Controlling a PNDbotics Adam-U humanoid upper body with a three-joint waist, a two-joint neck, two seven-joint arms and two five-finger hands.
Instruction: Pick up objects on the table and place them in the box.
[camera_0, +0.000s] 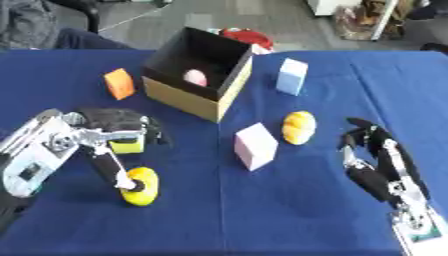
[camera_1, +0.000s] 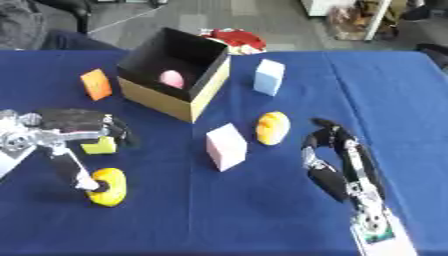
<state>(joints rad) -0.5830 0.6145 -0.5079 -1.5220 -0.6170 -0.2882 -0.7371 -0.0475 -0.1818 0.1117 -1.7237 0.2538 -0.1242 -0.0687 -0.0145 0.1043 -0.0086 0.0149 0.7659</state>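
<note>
Partly hidden yellow block (camera_0: 128, 146) under left hand (camera_0: 118, 125) — fingers open over it, right hand (camera_0: 374, 150) curled.

Matt blue cloth (camera_0: 262, 210) covering the table, cardboard-look box (camera_0: 188, 97) with tan outside and matt black lining, smooth pink block (camera_0: 255, 146), pale blue block (camera_0: 292, 76) and orange block (camera_0: 119, 83), left hand (camera_0: 122, 131) of black plastic and silvery metal
</note>
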